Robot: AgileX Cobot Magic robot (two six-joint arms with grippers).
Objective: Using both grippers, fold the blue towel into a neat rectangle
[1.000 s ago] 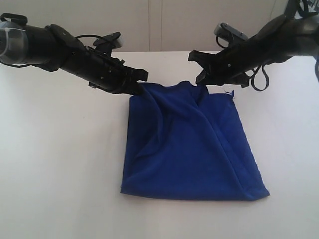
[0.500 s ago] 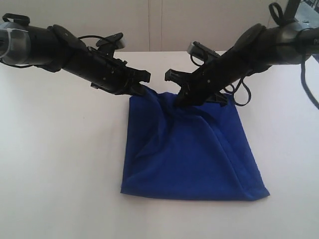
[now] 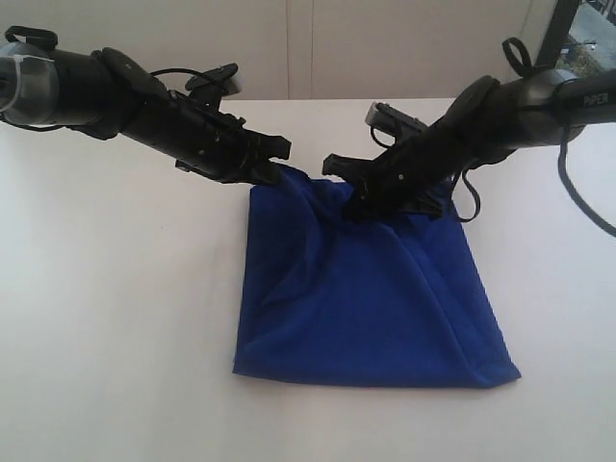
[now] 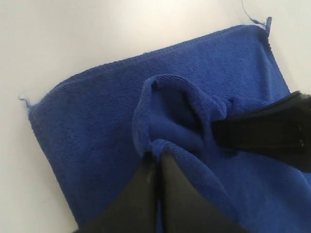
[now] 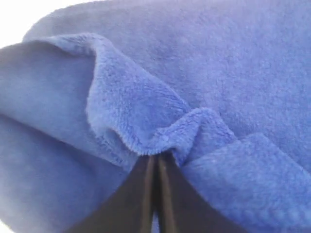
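Observation:
The blue towel (image 3: 371, 289) lies on the white table, folded over, with its near edge flat and its far edge bunched up. My left gripper (image 3: 276, 174) is shut on the towel's far left corner; its wrist view shows the tips (image 4: 158, 156) pinching a raised fold of the towel (image 4: 97, 126). My right gripper (image 3: 350, 199) reaches across to the middle of the far edge. It is shut on a curled edge of the towel (image 5: 146, 116), tips (image 5: 156, 156) together. The right arm's black finger (image 4: 265, 131) shows in the left wrist view.
The white table (image 3: 115, 318) stretches around the towel on all sides. A pale wall (image 3: 308, 48) runs behind its far edge. Black cables (image 3: 472, 197) hang in a loop under the right arm.
My right gripper has swung left and down from just right of the middle of the towel's far edge to the middle. The lifted cloth there has sunk. My left arm has stayed put.

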